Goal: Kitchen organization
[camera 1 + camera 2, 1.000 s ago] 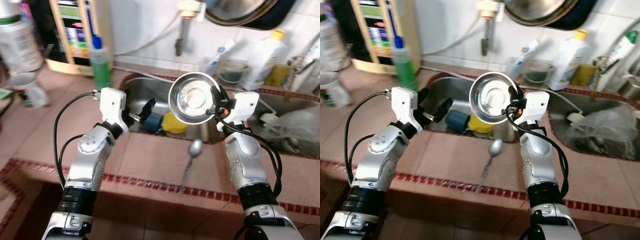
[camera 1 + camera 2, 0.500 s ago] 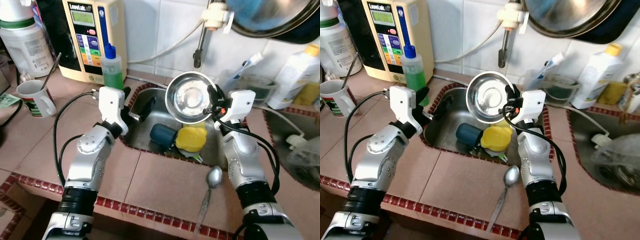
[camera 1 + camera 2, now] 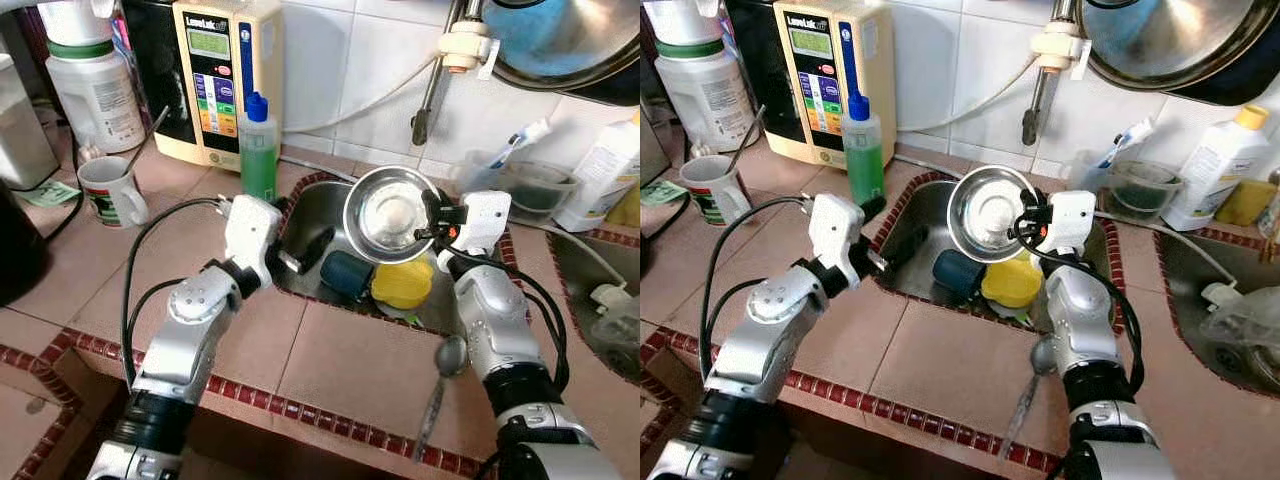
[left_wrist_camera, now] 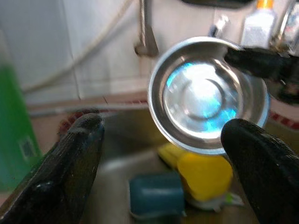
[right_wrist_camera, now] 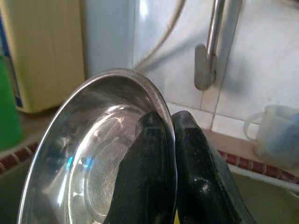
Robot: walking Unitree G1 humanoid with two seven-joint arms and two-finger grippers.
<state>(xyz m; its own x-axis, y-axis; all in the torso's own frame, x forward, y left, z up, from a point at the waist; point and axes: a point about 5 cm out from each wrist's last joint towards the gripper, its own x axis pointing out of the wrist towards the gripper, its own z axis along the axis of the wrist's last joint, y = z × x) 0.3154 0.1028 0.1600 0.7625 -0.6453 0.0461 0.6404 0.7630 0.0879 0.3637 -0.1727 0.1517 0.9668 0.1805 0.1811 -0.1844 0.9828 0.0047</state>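
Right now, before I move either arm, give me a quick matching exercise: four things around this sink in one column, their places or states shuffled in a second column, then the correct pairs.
Things:
1. steel bowl
2. spoon
3. green soap bottle
4. yellow cup

Places or states:
A. lying in the sink basin beside a dark blue cup
B. standing on the counter at the sink's back left corner
C. held by its rim in the right pincer, above the sink
D. lying on the counter in front of the sink

Pairs: 1-C, 2-D, 3-B, 4-A
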